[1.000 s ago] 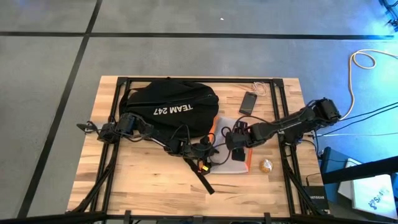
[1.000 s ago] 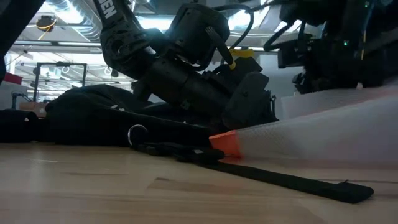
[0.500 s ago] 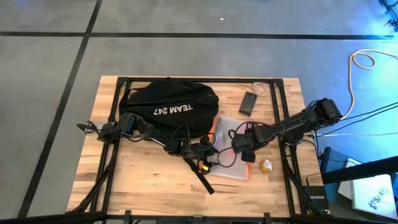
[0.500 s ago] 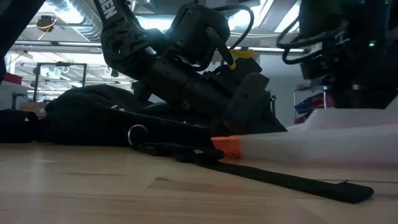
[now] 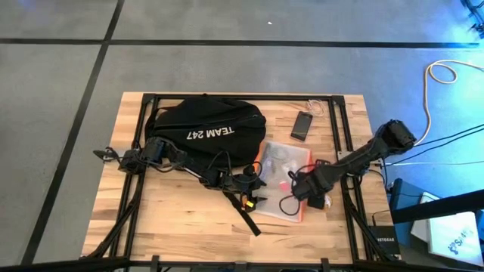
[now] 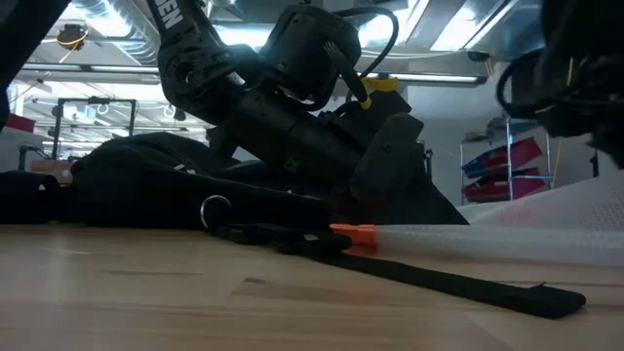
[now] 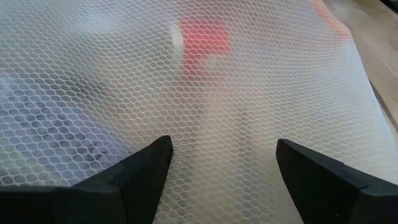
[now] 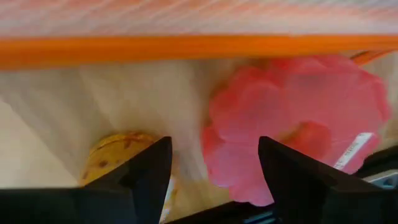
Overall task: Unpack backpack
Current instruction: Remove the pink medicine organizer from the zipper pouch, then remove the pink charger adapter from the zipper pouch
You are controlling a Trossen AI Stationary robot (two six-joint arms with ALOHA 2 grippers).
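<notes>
Nearest, black strap (image 6: 458, 281) flat on wooden counter (image 5: 174, 219). Just behind, translucent mesh pouch (image 5: 283, 181) with orange edge, lying flat right of centre. Right gripper (image 5: 302, 189) at pouch's near right corner, fingers (image 8: 146, 177) spread, nothing between them; small yellowish round item (image 5: 324, 202) just beside, pink thing visible past fingers in wrist view. Left gripper (image 5: 253, 183) at pouch's left edge, fingers (image 7: 140, 174) released wide over mesh, not clamping it. Farther back, black backpack (image 5: 208, 132) lying on counter's rear left, white lettering up. Black phone (image 5: 302, 125) at rear, right of backpack, apart from it.
</notes>
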